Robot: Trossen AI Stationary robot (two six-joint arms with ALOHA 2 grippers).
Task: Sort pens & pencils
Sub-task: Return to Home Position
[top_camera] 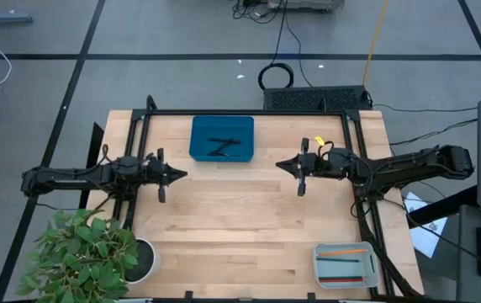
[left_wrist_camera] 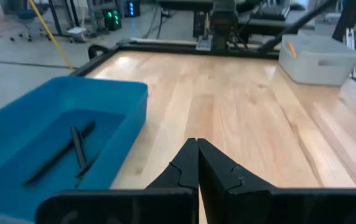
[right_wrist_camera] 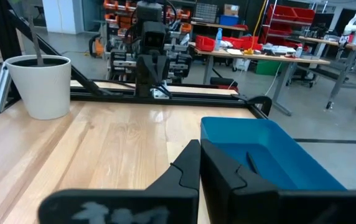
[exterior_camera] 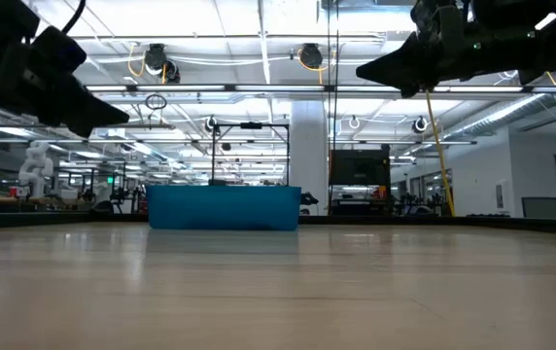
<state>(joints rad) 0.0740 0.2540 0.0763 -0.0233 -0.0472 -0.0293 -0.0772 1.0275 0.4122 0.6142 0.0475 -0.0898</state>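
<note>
Black pens (top_camera: 220, 146) lie crossed on the floor of a blue tray (top_camera: 198, 128) at the table's far side; the left wrist view shows the pens (left_wrist_camera: 72, 152) in that tray (left_wrist_camera: 119, 106). An orange, a red and a dark pencil (top_camera: 344, 263) lie in a grey tray (top_camera: 319, 276) at the near right corner. My left gripper (top_camera: 182, 175) hovers shut above the table's left part, near the blue tray. My right gripper (top_camera: 279, 165) hovers shut right of the blue tray. Both hold nothing.
A potted plant (top_camera: 85, 252) in a white pot stands at the near left corner. A black frame (top_camera: 249, 112) runs along the far edge and down both sides of the table. Bare wood (top_camera: 232, 227) spreads between the arms and toward the near edge.
</note>
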